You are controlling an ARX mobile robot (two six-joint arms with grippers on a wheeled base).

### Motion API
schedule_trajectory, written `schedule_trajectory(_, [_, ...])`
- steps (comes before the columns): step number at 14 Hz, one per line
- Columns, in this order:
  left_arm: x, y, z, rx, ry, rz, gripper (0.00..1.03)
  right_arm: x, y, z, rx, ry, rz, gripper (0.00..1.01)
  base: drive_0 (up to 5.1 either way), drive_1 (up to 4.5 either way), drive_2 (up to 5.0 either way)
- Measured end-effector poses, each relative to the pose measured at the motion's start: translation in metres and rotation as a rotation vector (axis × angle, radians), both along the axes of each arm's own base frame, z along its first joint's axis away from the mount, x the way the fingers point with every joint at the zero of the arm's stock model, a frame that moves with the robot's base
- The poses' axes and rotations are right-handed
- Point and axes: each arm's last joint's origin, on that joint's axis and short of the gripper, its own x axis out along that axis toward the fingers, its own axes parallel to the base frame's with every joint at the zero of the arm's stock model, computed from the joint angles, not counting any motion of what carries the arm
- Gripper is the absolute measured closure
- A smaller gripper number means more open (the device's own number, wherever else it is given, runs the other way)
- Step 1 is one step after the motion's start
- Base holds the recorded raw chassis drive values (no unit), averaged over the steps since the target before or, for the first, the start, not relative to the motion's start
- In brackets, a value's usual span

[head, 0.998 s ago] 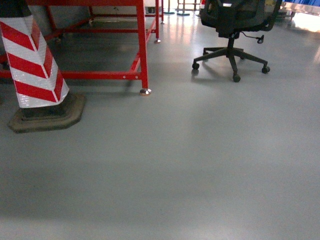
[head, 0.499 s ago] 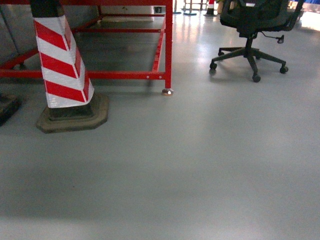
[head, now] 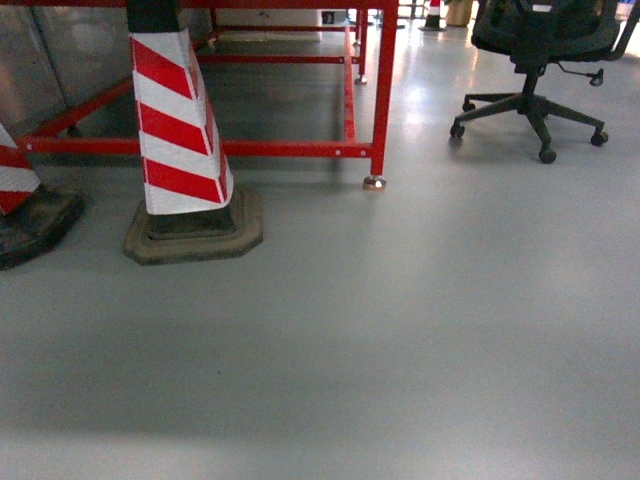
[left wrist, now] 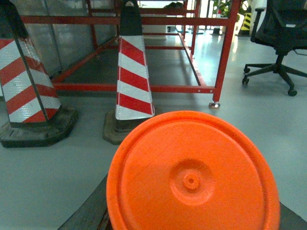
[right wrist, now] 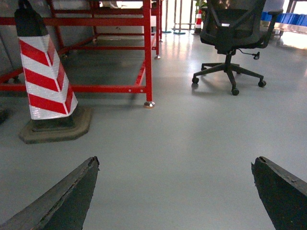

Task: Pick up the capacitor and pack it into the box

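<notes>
Orange is the first thing to catch the eye: a round orange plastic disc [left wrist: 193, 175] fills the bottom of the left wrist view. It sits right in front of that camera, between the dark tips of the left gripper [left wrist: 192, 215], so the arm looks to be carrying it while the robot rolls along. It is probably held there so it will not drop on the way. I cannot tell how tight the grip is, because the disc hides the fingers.

Take the red-and-white striped cone on its dark rubber base [head: 180, 140] as the landmark. Left of it stands a second striped cone [head: 15, 185], cut off by the edge of the picture. Just behind and to the right of it is a red metal frame table [head: 380, 100], with one small round foot on the floor. Far to the right of the cone is a black office chair on wheels [head: 535, 60].

The right gripper [right wrist: 177, 191] has its two dark fingers spread wide apart with nothing between them, likely kept ready for picking.

Smooth grey floor [head: 400, 340] covers this big workshop room and shines a little near the chair.

The orange disc is most likely the capacitor, but no pink box shows in any view, so the robot must first reach it.
</notes>
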Motion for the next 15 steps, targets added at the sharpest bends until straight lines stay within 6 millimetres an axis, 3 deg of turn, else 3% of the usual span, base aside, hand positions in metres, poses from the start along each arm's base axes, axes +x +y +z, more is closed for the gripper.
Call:
schedule_trajectory(14, [0.0000, 0.0000, 0.0000, 0.000, 0.000, 0.000, 0.59, 0.0000, 0.0000, -0.0002, 0.000, 0.002, 0.000, 0.03, -4.9, 2.47, 2.5])
schedule_trajectory(15, [0.0000, 0.0000, 0.0000, 0.000, 0.000, -0.001, 0.59, 0.0000, 0.0000, 0.0003, 0.000, -0.003, 0.000, 0.03, 0.0, 0.00, 0.0])
